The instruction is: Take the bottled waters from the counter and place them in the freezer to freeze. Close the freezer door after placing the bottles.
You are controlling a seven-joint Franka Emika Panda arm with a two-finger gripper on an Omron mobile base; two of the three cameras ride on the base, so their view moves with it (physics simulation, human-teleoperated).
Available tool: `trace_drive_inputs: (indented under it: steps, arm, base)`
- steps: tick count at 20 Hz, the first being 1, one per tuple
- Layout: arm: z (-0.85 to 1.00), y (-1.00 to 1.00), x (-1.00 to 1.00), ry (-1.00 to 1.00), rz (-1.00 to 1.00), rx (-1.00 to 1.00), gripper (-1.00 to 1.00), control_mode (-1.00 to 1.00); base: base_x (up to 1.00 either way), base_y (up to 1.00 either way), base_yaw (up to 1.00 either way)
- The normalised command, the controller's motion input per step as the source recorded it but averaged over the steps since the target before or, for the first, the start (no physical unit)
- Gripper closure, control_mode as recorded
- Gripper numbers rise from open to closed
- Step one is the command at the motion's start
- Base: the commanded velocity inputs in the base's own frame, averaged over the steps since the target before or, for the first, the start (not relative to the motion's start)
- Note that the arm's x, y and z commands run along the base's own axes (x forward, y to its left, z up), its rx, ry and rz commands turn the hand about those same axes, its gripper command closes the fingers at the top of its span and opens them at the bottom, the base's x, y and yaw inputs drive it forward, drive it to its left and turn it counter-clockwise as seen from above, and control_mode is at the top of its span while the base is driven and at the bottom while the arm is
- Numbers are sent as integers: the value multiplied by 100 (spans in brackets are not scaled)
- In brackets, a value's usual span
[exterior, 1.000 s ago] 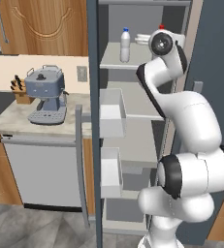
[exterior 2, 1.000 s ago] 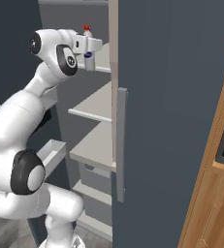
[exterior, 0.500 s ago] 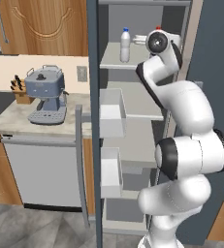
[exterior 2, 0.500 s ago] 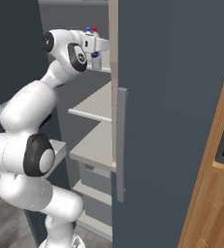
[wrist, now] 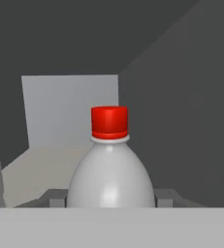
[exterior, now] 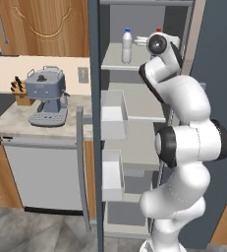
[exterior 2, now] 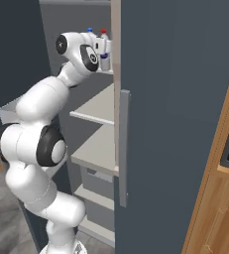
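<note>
Red-capped bottle [wrist: 110, 164]: held between the gripper [wrist: 110, 198] fingers over the top freezer shelf [exterior: 116, 64]. Blue-capped bottle [exterior: 127, 46]: already shelved, at nine o'clock of the gripper. Remaining, as judged: release, withdrawal, freezer door [exterior: 93, 123] closure.

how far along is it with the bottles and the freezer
Done: the blue-capped bottle already stands on the freezer's top shelf. In hand: the red-capped bottle sits between the gripper fingers, up at that same shelf, beside the first bottle; whether it rests on the shelf yet is unclear. Left: release it, pull the arm out, and shut the freezer door, which stands wide open.
</note>
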Motion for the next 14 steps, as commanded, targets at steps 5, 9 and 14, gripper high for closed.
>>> trace_drive_inputs:
  steps: [5,9,14]
  arm:
    - [-3,-3,51,0,0,0,100,-100]
    - [-19,0,43,1,0,0,100,-100]
    - [-11,0,47,0,0,0,100,-100]
  base:
    - [0,0,0]
    - [0,0,0]
    - [0,0,0]
